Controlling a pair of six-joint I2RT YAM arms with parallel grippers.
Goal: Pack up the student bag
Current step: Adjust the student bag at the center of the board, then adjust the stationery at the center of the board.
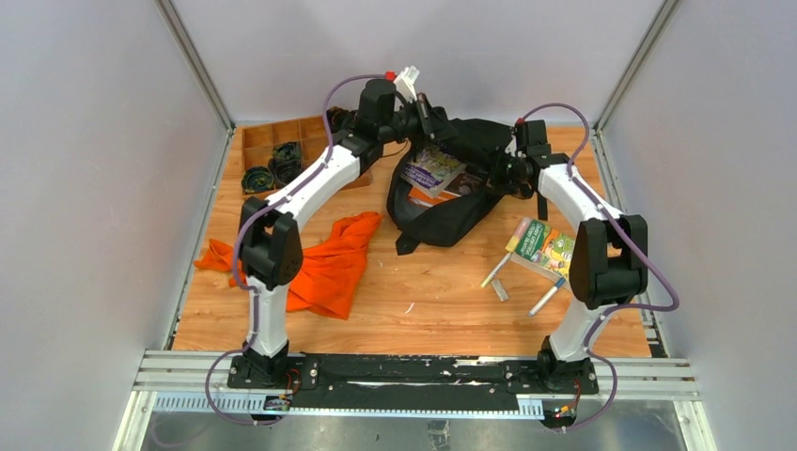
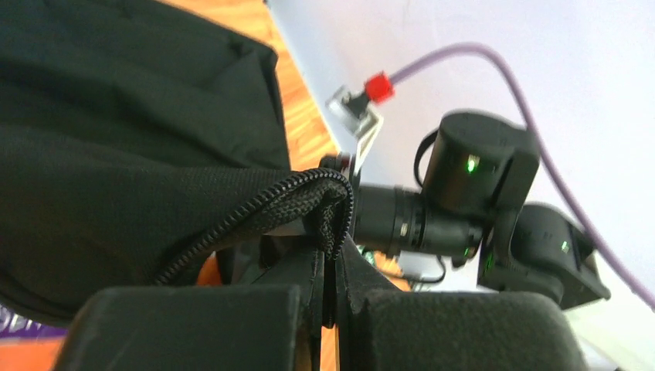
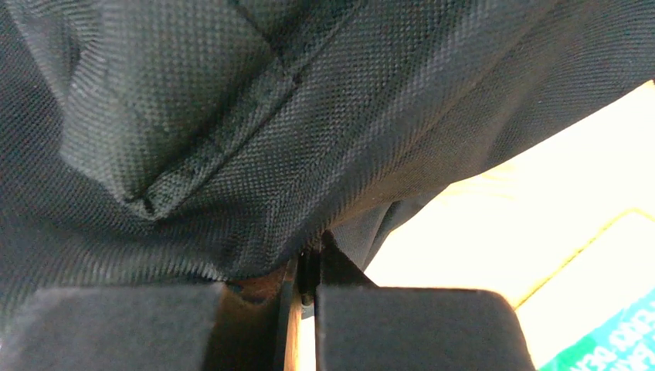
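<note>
Between the 2 grippers in the top view, the student bag (image 1: 449, 211) lies slumped on the table (image 1: 442, 315), its mouth spread from the left gripper (image 1: 429, 117) across to the right gripper (image 1: 501, 174). In the left wrist view, that gripper is pinched tight on the zipper edge (image 2: 263, 205), with the bag's body draping loosely away to its left. In the right wrist view, the right gripper is clamped on a fold of black fabric (image 3: 255, 154) hanging just above it. The bag looks soft, light and floppy. It likely sags wherever unsupported, so the stitched rim should give the firmest hold, while plain fabric may slip.
</note>
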